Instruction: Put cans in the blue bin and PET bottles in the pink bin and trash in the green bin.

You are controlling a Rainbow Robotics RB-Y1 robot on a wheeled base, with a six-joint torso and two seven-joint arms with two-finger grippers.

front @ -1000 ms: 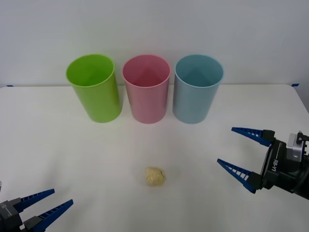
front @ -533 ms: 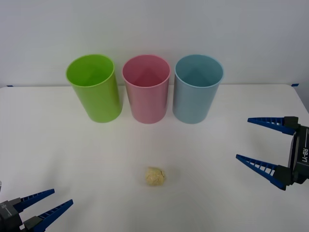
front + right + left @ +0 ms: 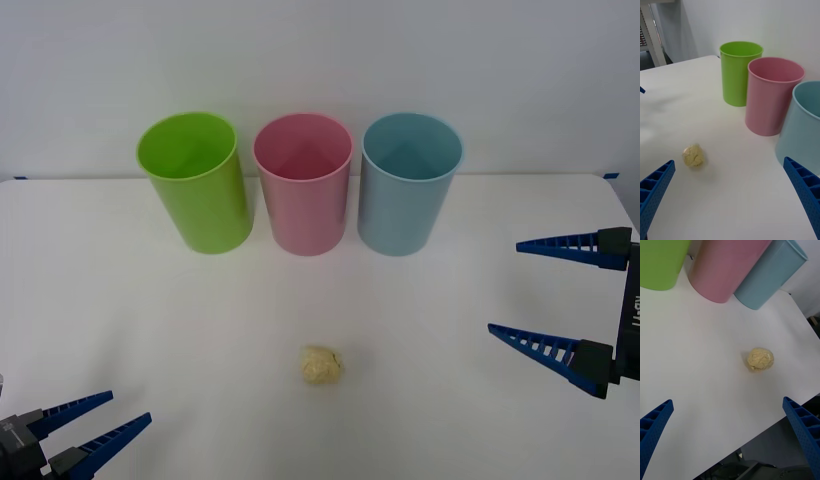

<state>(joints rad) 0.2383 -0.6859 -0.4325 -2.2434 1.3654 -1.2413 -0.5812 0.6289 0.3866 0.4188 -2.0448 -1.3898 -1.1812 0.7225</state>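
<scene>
Blue right tool [image 3: 553, 292] spread wide, sideways, rt of trash [image 3: 321, 365]; left tool [image 3: 88, 425] apart, near corner.

My front camera cuts the right end effector [image 3: 555, 295] at the frame edge: two blue fingers show, wrist body mostly out. Left end effector [image 3: 90, 420] clipped at the lower corner, fingers and part of the wrist body showing. On my right wrist feed, blue bin [image 3: 803, 123] runs off the side, far wall unseen. On my left wrist feed, green bin [image 3: 660, 262] and pink bin [image 3: 724, 268] lose their rims past the edge; bases only. Under the surface [image 3: 696, 390] edge, dark shapes, can't make them out.
</scene>
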